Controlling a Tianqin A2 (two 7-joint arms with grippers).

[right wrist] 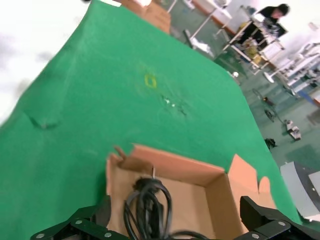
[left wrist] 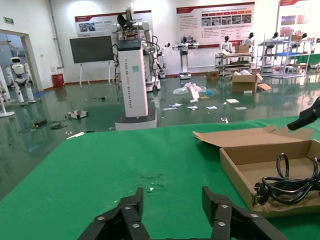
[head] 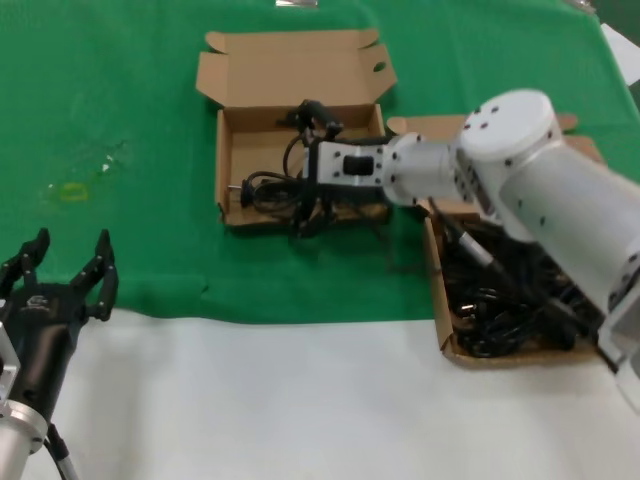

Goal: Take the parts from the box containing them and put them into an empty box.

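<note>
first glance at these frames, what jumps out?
The right arm, reaching across to the middle box, its hand open over black cords lying inside. Next, the box on the robot's right, packed with tangled cords. The left hand waits open at the near left, off the green cloth.

A few parts (head: 275, 190), thin black cords coiled in loops with moulded black plugs, lie tangled in the middle box (head: 232, 160), a shallow cardboard carton with its flaps open on the green cloth; one loop stands up near the back wall. Many more black cords (head: 500, 300) fill the second cardboard box (head: 440, 300) just to the right in a dense heap.
</note>
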